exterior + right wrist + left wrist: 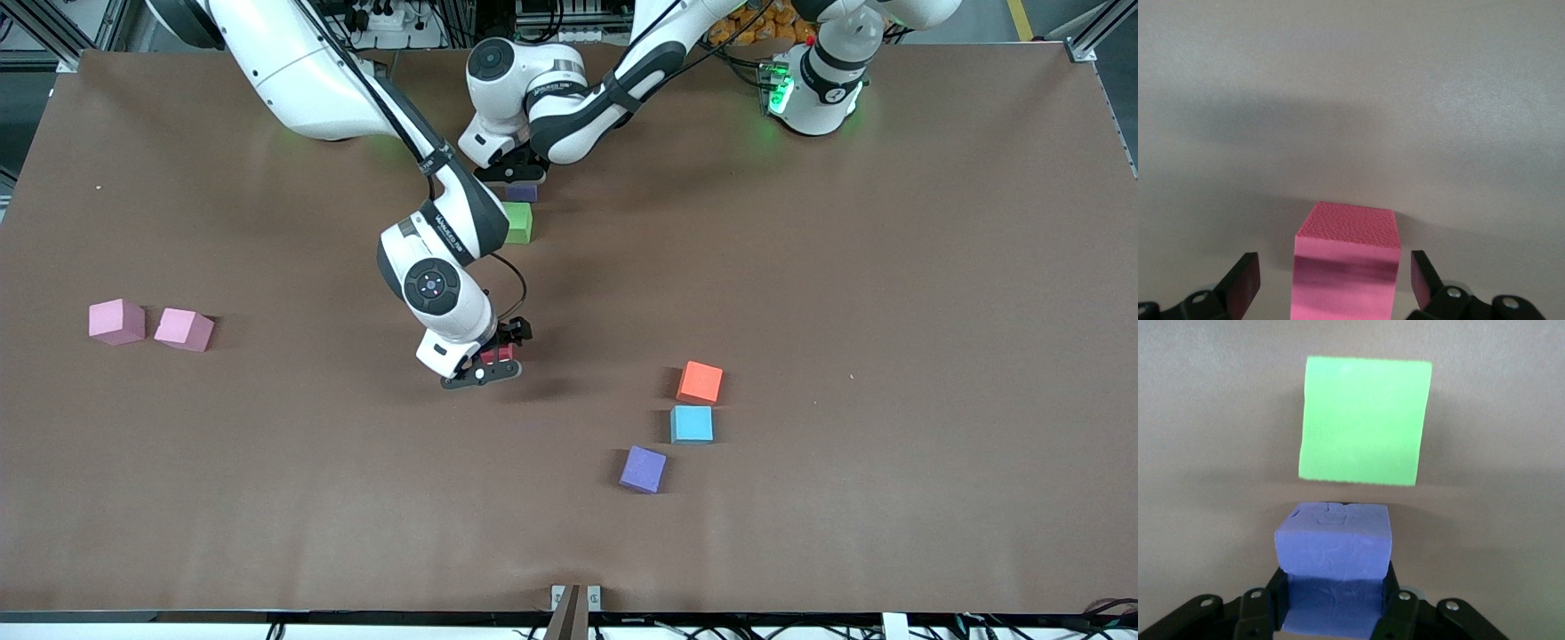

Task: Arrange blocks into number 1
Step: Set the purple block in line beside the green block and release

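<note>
Brown matte table (889,267), filling most of the front view, with the arms' bases along its top edge.

Item: left gripper (513,171), top centre of the front view, low at the table. Its fingers (1395,603) press both sides of a purple block (1333,550); closed on it.

Item: green block (517,222), just below that purple block in the front view. In the left wrist view a narrow strip of table shows between the two, so they are apart.

Item: right gripper (492,360), centre of the front view, low over the table. A red block (495,355) sits between its fingers (1242,283); the right wrist view shows clear gaps at both sides, so the jaws are spread and not gripping. The block reads pinkish in that view.

Item: two pink blocks, at the left of the front view, toward the right arm's end of the table. One (116,321) stands just beside the other (184,330), with a small gap between.

Item: loose group, lower right of centre in the front view. Orange block (700,382); light blue block (692,424) just below it; second purple block (643,468), lowest, apart and turned at an angle.
</note>
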`<move>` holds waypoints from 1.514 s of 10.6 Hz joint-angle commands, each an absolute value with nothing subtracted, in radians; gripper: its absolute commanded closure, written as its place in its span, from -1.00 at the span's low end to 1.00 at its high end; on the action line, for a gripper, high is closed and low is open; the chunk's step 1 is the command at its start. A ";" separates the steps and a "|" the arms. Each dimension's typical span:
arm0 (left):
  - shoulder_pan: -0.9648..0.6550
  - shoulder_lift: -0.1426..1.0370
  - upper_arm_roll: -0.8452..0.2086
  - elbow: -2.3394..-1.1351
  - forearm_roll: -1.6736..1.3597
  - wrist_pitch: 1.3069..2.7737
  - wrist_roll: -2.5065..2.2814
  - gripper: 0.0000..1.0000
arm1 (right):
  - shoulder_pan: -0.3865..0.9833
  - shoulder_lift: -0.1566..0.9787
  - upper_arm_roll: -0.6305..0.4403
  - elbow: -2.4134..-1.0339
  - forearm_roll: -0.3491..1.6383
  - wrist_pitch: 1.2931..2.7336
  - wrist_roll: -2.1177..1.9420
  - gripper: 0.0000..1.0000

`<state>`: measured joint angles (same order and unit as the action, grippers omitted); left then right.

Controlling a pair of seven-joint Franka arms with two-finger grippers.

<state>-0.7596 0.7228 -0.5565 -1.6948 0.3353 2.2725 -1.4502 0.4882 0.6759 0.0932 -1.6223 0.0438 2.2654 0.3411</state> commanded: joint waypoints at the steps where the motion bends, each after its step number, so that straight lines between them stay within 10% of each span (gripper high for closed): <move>1: -0.773 0.729 -0.545 -1.663 0.359 2.249 -1.447 1.00 | 0.495 0.676 0.087 -1.629 0.022 2.270 0.333 -1.00; 7: -0.799 0.778 -0.510 -1.602 0.359 2.247 -1.436 1.00 | 0.497 0.704 0.086 -1.629 0.020 2.293 0.334 -1.00; 11: -0.821 0.778 -0.477 -1.592 0.359 2.247 -1.427 1.00 | 0.486 0.709 0.086 -1.628 0.005 2.286 0.342 1.00; 13: -0.819 0.778 -0.476 -1.592 0.359 2.247 -1.399 1.00 | 0.470 0.697 0.084 -1.625 0.005 2.269 0.345 1.00; 14: -0.816 0.778 -0.471 -1.592 0.357 2.247 -1.363 -0.72 | 0.453 0.675 0.086 -1.618 0.008 2.246 0.341 1.00; 16: -0.819 0.770 -0.469 -1.595 0.362 2.247 -1.354 -1.00 | 0.422 0.620 0.084 -1.614 0.009 2.174 0.347 1.00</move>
<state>-0.8079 0.7665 -0.4761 -1.6196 0.3353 2.2672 -1.3650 0.4517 0.6827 0.0759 -1.6027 0.0186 2.2288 0.3405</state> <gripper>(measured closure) 0.229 0.383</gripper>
